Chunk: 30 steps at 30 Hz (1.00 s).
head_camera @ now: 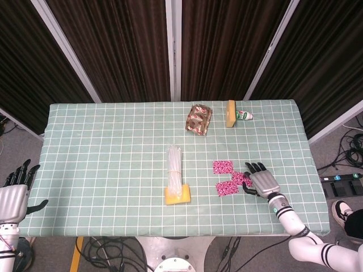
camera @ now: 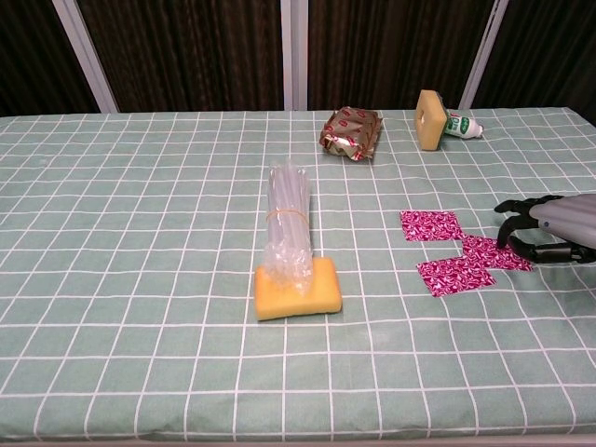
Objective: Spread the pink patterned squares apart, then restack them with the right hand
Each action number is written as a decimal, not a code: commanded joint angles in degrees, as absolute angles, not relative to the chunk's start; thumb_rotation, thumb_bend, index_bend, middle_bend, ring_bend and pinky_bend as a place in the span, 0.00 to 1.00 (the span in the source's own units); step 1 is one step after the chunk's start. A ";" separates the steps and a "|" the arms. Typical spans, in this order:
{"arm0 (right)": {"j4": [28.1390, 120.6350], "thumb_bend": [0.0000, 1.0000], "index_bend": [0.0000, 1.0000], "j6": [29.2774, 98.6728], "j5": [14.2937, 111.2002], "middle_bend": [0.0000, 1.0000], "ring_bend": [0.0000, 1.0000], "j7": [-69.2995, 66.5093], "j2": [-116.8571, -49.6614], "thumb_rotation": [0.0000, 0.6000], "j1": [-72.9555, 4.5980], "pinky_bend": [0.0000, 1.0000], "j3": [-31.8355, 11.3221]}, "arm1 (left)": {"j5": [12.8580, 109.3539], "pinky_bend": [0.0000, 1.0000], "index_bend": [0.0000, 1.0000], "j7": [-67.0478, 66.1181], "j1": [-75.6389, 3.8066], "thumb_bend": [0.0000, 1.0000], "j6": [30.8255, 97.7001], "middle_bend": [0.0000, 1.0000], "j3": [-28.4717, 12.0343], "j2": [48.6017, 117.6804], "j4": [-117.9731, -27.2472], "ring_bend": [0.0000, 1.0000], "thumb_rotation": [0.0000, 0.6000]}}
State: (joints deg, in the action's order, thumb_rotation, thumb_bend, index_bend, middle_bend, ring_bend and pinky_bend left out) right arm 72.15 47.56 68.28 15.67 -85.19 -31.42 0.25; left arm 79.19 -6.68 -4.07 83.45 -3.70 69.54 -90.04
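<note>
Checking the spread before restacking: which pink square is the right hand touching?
The right-most pink square, under the right hand's fingertips; the other two pink squares lie untouched.

Checked green table (head_camera: 102, 141), pink squares (head_camera: 226, 177), sponges (head_camera: 177, 195), snack packet (head_camera: 198, 119), bottle (head_camera: 245, 115)

Dark curtains (head_camera: 113, 45) with white poles behind a green checked table (head_camera: 102, 147), grey floor, cables (head_camera: 351, 150) at the right.

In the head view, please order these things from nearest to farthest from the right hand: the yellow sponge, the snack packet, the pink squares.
From the right hand:
1. Pink squares, just to its left.
2. Yellow sponge, further left, near the front edge.
3. Snack packet, toward the back of the table.
</note>
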 commanded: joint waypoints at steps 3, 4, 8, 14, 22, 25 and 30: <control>73.57 0.53 0.29 49.01 68.95 0.00 0.00 15.35 -83.45 0.01 -30.36 0.00 0.55 | 79.35 0.17 0.17 -6.72 -4.20 0.08 83.39 0.10 -3.71 69.62 -90.01 0.10 1.00; 73.92 0.53 0.29 49.41 69.20 0.00 0.00 15.05 -83.17 0.01 -30.17 0.00 0.49 | 79.36 0.17 0.17 -6.74 -4.25 0.08 83.37 0.10 -3.75 69.63 -90.02 0.10 1.00; 75.83 0.53 0.29 50.88 70.80 0.00 0.00 13.30 -82.27 0.02 -29.79 0.00 0.00 | 79.35 0.17 0.17 -6.85 -4.32 0.08 83.34 0.10 -3.80 69.60 -90.20 0.10 1.00; 77.13 0.53 0.29 51.84 72.24 0.00 0.00 12.15 -82.28 0.02 -29.88 0.00 -0.68 | 79.39 0.17 0.17 -6.84 -3.90 0.08 83.92 0.10 -3.65 69.50 -90.41 0.10 1.00; 78.01 0.52 0.29 51.24 72.95 0.00 0.00 12.83 -82.99 0.03 -30.03 0.00 -0.21 | 79.64 0.17 0.17 -6.95 -3.95 0.08 83.98 0.10 -3.63 69.38 -90.65 0.10 1.00; 78.09 0.52 0.29 50.65 72.76 0.00 0.00 13.29 -83.09 0.02 -29.81 0.00 0.39 | 79.76 0.17 0.17 -6.82 -3.77 0.08 84.19 0.10 -3.50 69.42 -90.62 0.10 1.00; 78.34 0.52 0.29 50.29 72.95 0.00 0.00 13.78 -83.11 0.03 -29.24 0.00 1.43 | 79.76 0.17 0.17 -6.75 -3.75 0.08 84.12 0.10 -3.46 69.46 -90.57 0.10 1.00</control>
